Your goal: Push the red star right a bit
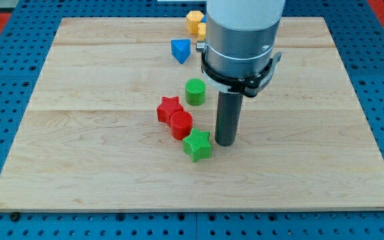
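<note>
Bench (99, 167) holds my tip (225, 143) just right of the green star (197, 145), with the red star (169, 109) farther left; fingers I have none.

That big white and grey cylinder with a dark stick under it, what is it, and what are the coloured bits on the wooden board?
It is the end of a robot arm. It has no hand and holds nothing; it only pushes with my tip, the rod's lower end. There is one camera view. On the wooden board lie small blocks: a red star, a red cylinder touching it, a green star just left of my tip, a green cylinder, a blue block and a yellow block near the view's top.
</note>
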